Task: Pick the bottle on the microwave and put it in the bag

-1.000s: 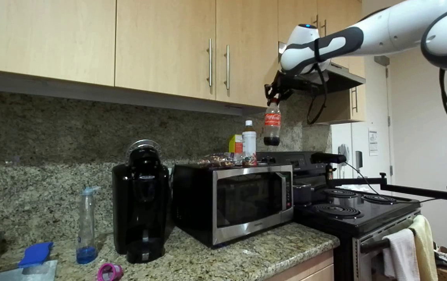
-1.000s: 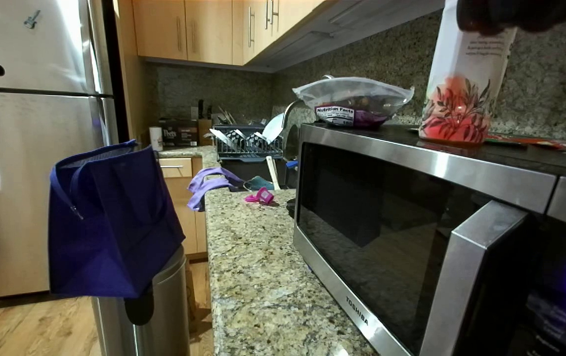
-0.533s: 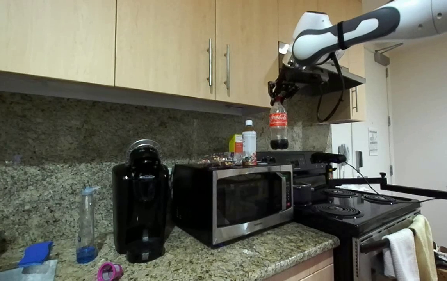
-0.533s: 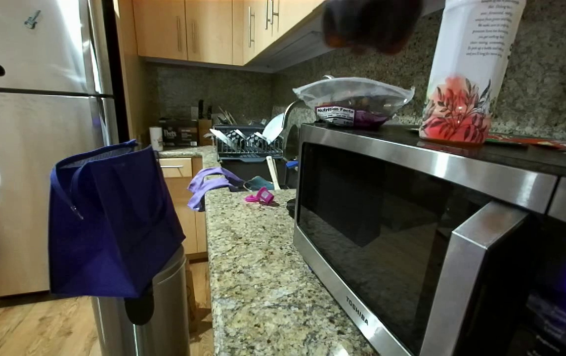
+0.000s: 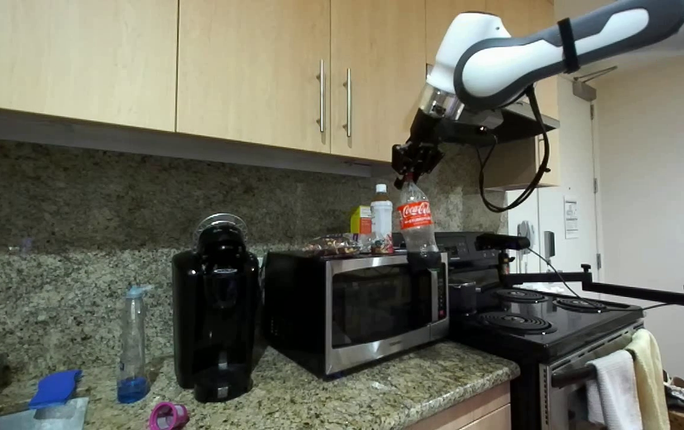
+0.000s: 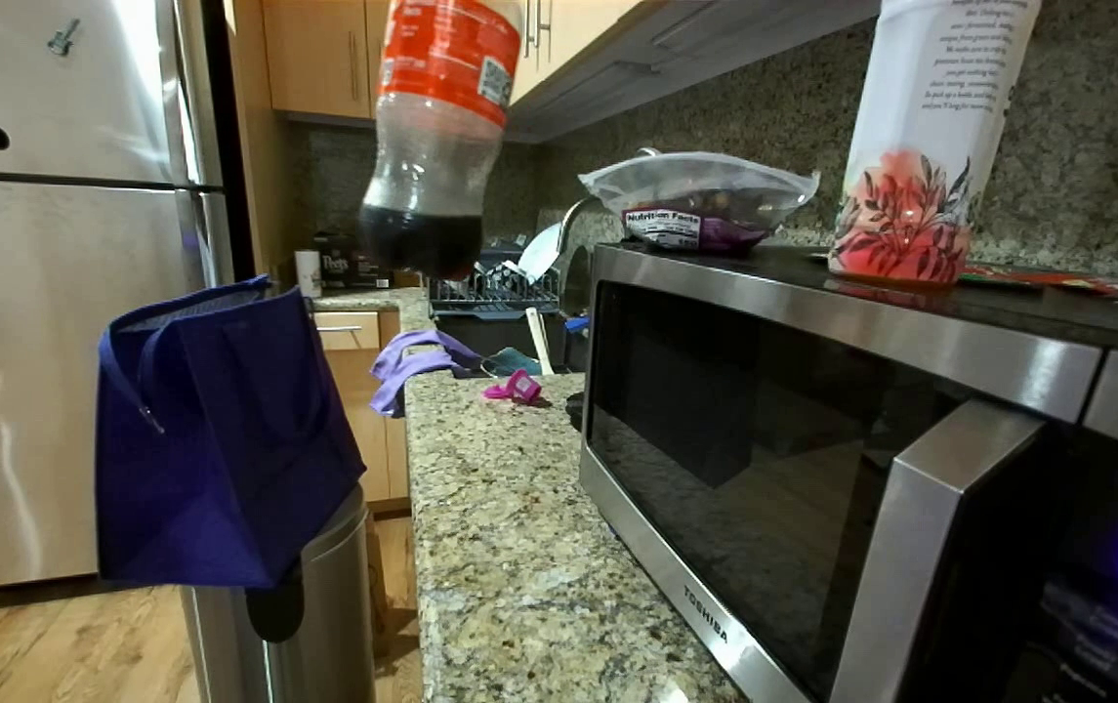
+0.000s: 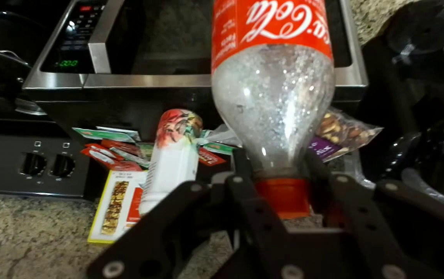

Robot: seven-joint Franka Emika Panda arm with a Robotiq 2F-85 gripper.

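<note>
Your fingers point(image 7: 242, 164) clamp the bottle point(image 5: 417, 220) at its top; it hangs tilted, apart from microwave point(image 5: 377, 307) and bag point(image 6: 227, 439).

Coffee maker point(image 5: 216, 322): left of centre; an exterior view stands back, facing the wall point(image 5: 79, 227).
Bag point(image 6: 217, 439): left of frame; an exterior view near the microwave point(image 6: 744, 439) looks along the desk point(image 6: 510, 566).
Claw point(image 7: 278, 168): bottom; wrist view, inverted, close, looks down.
Microwave: in every view.
</note>
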